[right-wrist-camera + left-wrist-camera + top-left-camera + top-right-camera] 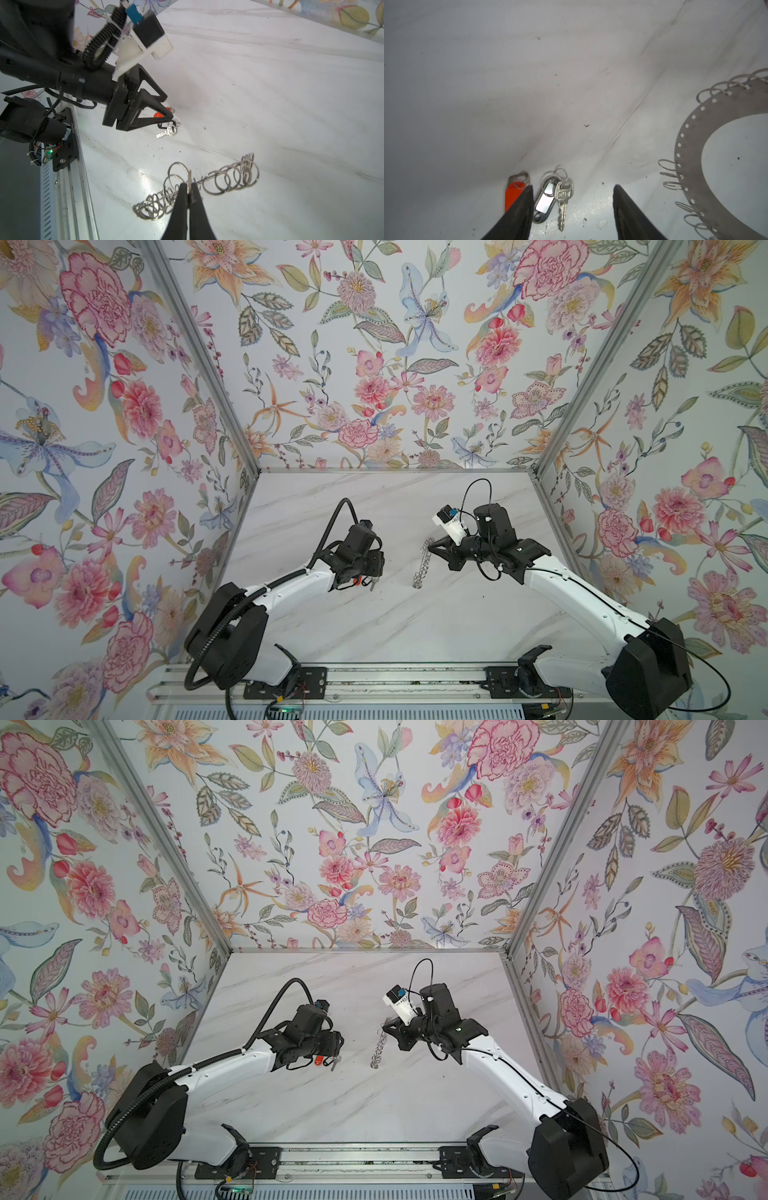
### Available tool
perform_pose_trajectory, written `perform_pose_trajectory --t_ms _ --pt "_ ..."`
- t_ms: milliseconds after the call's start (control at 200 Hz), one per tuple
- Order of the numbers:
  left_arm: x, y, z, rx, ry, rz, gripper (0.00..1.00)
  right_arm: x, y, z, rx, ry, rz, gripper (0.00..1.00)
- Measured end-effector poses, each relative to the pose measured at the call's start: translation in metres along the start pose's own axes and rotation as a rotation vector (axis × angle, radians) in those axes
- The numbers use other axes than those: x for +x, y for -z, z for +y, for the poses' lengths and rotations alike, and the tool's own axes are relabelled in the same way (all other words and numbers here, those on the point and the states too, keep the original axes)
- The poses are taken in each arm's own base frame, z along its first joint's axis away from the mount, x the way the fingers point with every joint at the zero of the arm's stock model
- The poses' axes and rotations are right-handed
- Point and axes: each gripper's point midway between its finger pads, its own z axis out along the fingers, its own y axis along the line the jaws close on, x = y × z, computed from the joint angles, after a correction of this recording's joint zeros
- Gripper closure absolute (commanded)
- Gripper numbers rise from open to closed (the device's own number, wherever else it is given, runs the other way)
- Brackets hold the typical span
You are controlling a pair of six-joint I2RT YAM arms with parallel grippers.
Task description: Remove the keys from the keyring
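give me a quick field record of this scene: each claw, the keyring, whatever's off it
off the ring: orange fob, black-rimmed tag with silver key, flat on table
keyring: held on edge, apart from those three; wire loops in view carry nothing
left claw: open, empty, poised over fob and tag
right claw: shut on keyring rim

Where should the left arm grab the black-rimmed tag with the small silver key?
Probably the black-rimmed oblong tag itself, pinched across its narrow width from straight above. It lies flat on the white marble table, and its long parallel edges give the fingers more to catch than the thin silver key beside it.
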Motion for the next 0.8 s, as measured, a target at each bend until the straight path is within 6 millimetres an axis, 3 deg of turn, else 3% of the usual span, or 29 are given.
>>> perform_pose_trajectory --t_ms 150,405,596,801 --pt "-0.008 0.009 -0.003 0.028 -0.017 -0.015 0.18 0.020 0.009 0.001 0.074 -0.030 0.069 1.00" --pt "-0.019 0.023 -0.002 0.073 -0.037 -0.046 0.11 0.053 -0.001 -0.010 0.170 -0.087 0.204 1.00" --pt "-0.026 0.034 0.001 0.092 -0.029 -0.078 0.10 0.058 -0.022 -0.021 0.231 -0.088 0.285 1.00" --pt "-0.024 0.045 0.009 0.099 -0.010 -0.100 0.08 0.050 -0.048 -0.029 0.263 -0.073 0.336 1.00"
